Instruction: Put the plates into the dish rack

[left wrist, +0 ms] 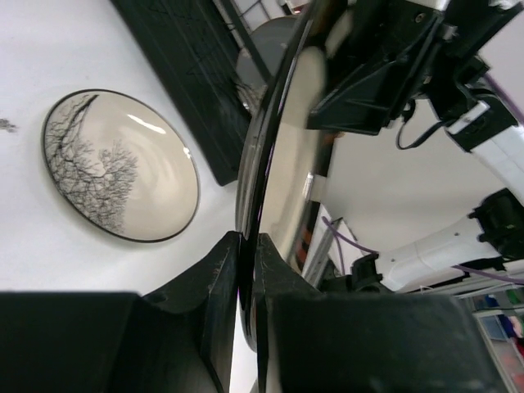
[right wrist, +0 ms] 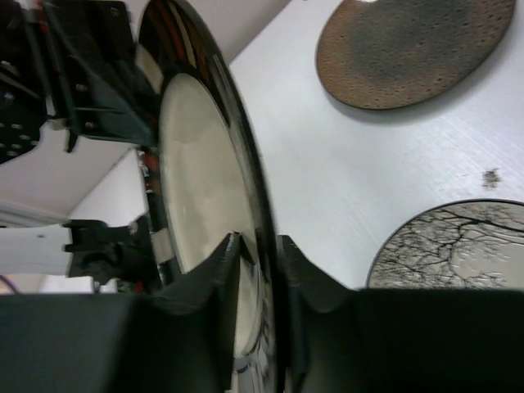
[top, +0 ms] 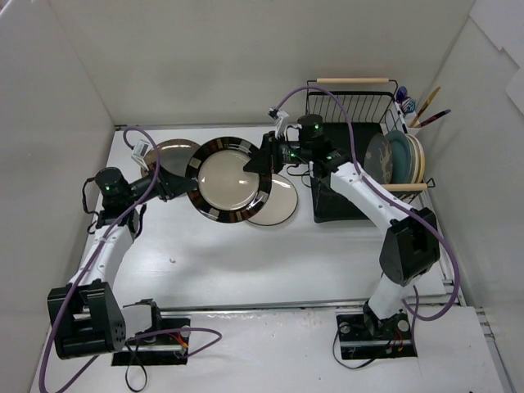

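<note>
I read left arm (top: 106, 250) up toward 12 o'clock | left gripper (top: 187, 188) turned to 3 o'clock, pinching the dark-rimmed plate (top: 229, 182) | right arm (top: 368, 195) stretched to 11 o'clock | right gripper (top: 264, 160) facing 9 o'clock, pinching the opposite rim

Dark-rimmed plate (top: 229, 180) raised, brown plate (top: 168, 153) flat — dish rack (top: 348, 106) part-loaded

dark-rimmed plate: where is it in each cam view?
Top external: dark-rimmed plate at centre, face up.
Left wrist: the plate edge-on, centre, rising from the bottom.
Right wrist: the plate edge-on, left of centre.
Shared landmark: tree-pattern plate, visible in all three views.
</note>
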